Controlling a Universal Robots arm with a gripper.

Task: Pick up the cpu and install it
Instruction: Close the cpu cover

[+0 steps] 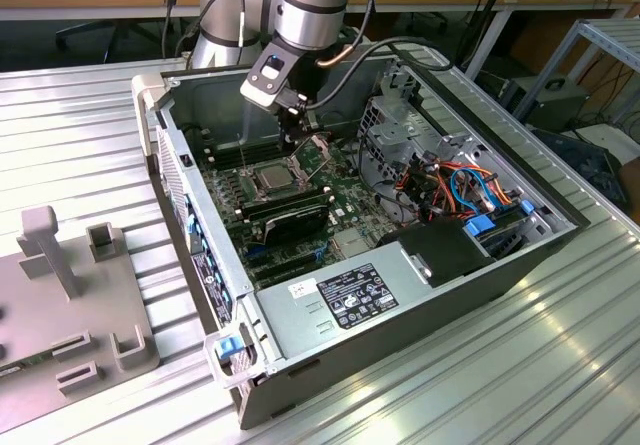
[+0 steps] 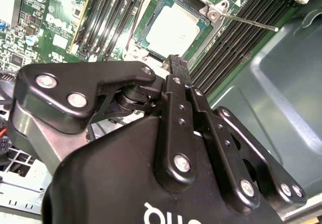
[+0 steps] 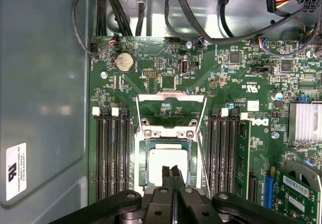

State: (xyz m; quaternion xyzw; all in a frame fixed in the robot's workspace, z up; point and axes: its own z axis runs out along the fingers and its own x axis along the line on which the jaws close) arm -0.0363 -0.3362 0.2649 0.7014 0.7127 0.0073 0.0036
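Resting place of the cpu: the cpu (image 1: 272, 176) (image 2: 171, 30) (image 3: 168, 161) lies flat in its socket (image 3: 142, 156) on the green motherboard (image 3: 226, 83), silver top up and uncovered.
Socket frame: the hinged metal frame (image 3: 172, 104) is swung open, clear of the chip; its thin lever (image 2: 251, 22) juts free beside it.
Memory slots: rows of black slots (image 3: 113, 153) flank the socket on both sides.
Black modules: long black modules (image 1: 290, 210) sit just on the near side of the socket in the exterior view.
Cables: orange and blue cables (image 1: 450, 180) bunch well off to the exterior view's right.
Case: the open computer case (image 1: 560, 230) lies on a ribbed metal tabletop (image 1: 480, 395).
Pincer: the pincer (image 1: 293, 143) (image 2: 175, 59) (image 3: 171, 169) hangs right over the cpu's edge, fingers pressed together with nothing between them; whether the tips touch the chip cannot be told.
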